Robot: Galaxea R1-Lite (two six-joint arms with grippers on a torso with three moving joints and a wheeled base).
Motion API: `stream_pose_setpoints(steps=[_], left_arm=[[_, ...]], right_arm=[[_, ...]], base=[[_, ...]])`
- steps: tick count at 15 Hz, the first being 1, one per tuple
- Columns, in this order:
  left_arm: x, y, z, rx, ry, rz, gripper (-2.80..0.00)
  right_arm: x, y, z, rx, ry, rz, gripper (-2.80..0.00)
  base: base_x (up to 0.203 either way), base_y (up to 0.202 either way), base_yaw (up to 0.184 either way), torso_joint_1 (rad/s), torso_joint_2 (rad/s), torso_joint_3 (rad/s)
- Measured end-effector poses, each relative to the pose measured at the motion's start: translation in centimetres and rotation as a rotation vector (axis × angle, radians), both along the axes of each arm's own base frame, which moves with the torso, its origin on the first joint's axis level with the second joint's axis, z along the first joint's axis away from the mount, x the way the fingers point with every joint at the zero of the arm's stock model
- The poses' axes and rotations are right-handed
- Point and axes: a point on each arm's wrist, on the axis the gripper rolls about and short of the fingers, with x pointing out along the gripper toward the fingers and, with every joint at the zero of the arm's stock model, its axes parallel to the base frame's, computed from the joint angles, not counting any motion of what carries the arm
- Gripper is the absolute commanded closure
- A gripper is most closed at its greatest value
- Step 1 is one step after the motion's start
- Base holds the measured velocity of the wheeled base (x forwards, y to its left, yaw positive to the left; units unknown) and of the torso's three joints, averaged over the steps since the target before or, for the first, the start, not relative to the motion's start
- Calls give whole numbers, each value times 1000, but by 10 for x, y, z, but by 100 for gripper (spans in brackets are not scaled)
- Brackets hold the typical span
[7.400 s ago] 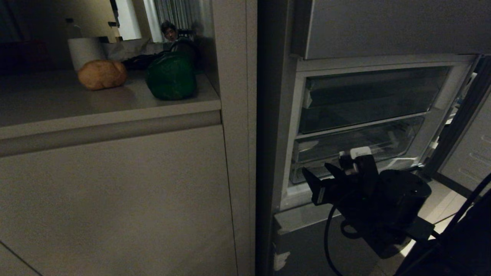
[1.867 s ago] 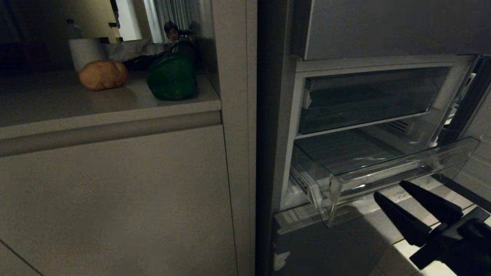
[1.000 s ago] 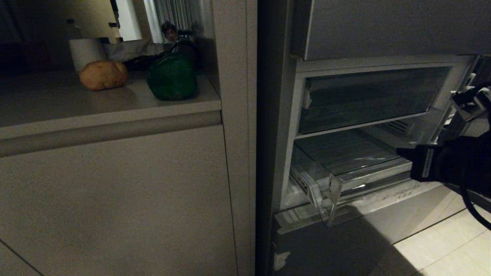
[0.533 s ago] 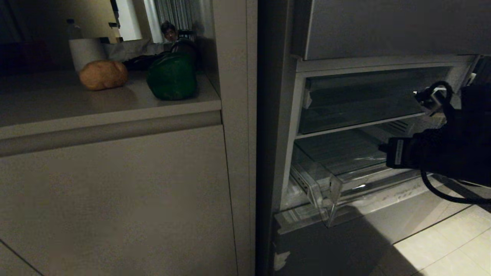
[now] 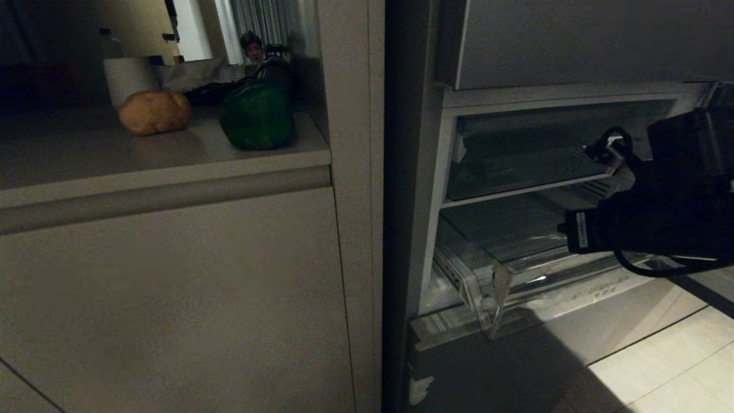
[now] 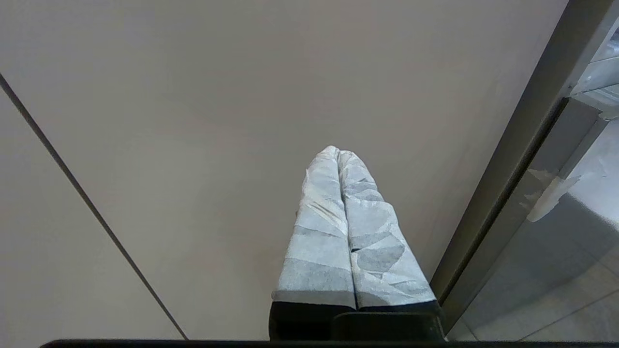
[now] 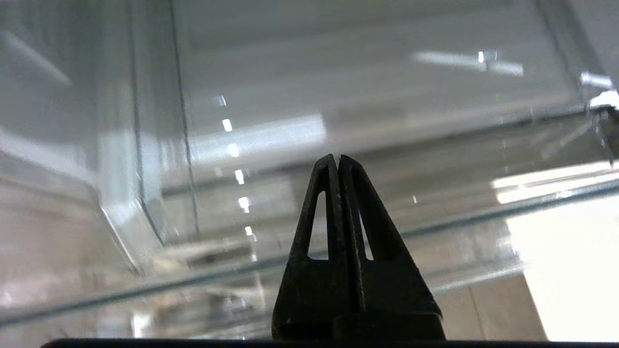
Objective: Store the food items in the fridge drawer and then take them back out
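Dim kitchen: the potato (image 5: 153, 111) sits on the table (image 5: 86, 155) beside a green pepper (image 5: 256, 113), well apart from the drawer (image 5: 504, 269), which stands pulled out to receive food. The wrist views show jaws: the right gripper (image 7: 337, 159) pressed together, empty, over the drawer's clear rim; the left gripper (image 6: 337, 152) likewise closed, parked facing a cabinet door (image 6: 193, 96).

Potato (image 5: 153, 112) on bench (image 5: 114, 155) at left, pepper (image 5: 256, 113) just right of it; fridge drawer (image 5: 504, 269) pulled out at right, right arm (image 5: 659, 223) over it.
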Motion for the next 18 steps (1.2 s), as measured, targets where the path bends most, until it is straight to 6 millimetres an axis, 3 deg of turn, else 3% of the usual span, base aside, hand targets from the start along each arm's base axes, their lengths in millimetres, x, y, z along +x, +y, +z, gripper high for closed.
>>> stream_pose_setpoints(steps=[9,18], left_arm=[[0,0,0,0,0,1,0],[0,0,0,0,0,0,0]], right_arm=[[-21,-7,12,-68,195,6,0],[-93,-27,24,-103,319,6,0]], base=[[0,0,0,0,0,0],[0,0,0,0,0,0]])
